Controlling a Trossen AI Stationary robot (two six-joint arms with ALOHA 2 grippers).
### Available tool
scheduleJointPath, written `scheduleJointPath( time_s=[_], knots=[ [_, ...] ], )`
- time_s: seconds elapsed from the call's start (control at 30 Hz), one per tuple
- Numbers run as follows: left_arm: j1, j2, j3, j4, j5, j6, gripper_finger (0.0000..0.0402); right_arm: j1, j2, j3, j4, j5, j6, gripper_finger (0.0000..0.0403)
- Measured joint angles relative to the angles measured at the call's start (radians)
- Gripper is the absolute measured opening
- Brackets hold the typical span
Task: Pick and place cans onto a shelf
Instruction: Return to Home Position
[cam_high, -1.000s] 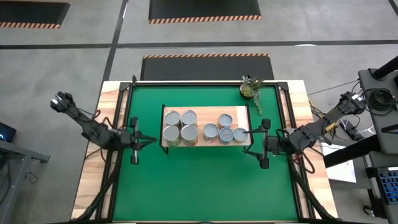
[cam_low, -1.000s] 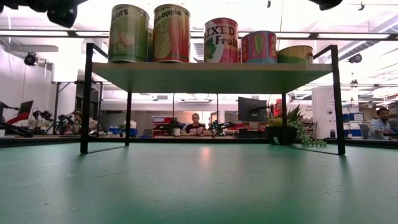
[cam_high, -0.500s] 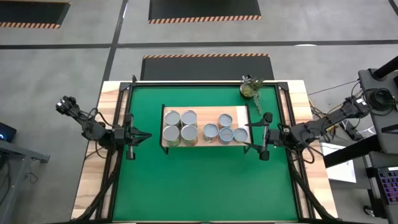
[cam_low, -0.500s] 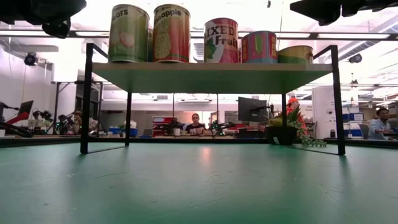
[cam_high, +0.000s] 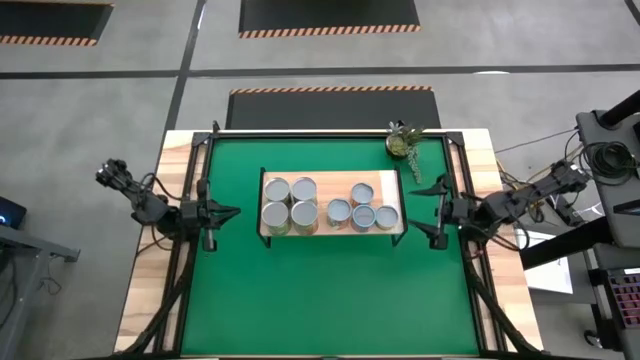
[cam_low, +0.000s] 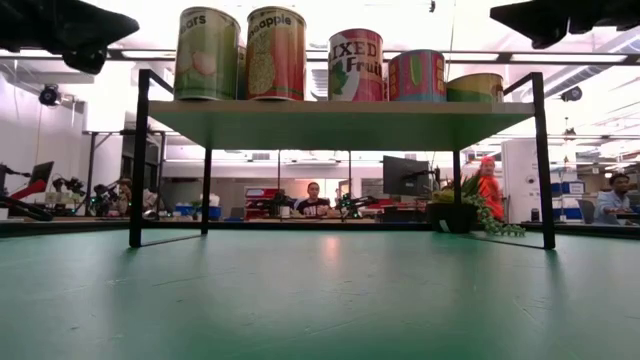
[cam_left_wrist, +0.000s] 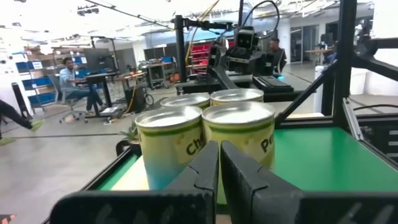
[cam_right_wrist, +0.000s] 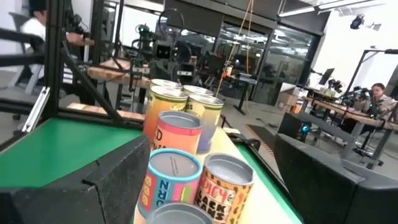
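Note:
The shelf (cam_high: 325, 186), a light wood top on a black frame, stands in the middle of the green mat; in the low view (cam_low: 330, 112) its four thin legs rest on the mat. Several cans (cam_high: 290, 203) stand upright on its top, larger ones at the left, smaller ones (cam_high: 362, 208) at the right. My left gripper (cam_high: 232, 212) is shut and empty, left of the shelf, pointing at the cans (cam_left_wrist: 205, 134). My right gripper (cam_high: 432, 211) is open and empty, right of the shelf, facing the small cans (cam_right_wrist: 186, 168).
A small green potted plant (cam_high: 403, 141) stands at the mat's far right corner. Black frame posts (cam_high: 200, 150) run along the mat's left and right sides. Bare green mat (cam_high: 330, 295) lies in front of the shelf. People sit in the room beyond (cam_low: 315, 200).
My left gripper has drawn back from the shelf toward the table's left edge. My right gripper has drawn back from the shelf toward the table's right edge. The cans and the shelf have stayed in place.

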Motion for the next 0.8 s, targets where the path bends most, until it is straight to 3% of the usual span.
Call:
scheduleJointPath(
  time_s=[0.37,0.8],
  knots=[
    [0.001,-0.137,-0.124,0.014,-0.001,-0.038,0.0,0.0,-0.158,-0.048,-0.064,0.003,-0.009,0.0327],
    [0.013,-0.129,-0.192,0.014,-0.044,-0.178,0.0,0.0,-0.321,-0.083,-0.194,0.008,0.031,0.0327]
  ],
)
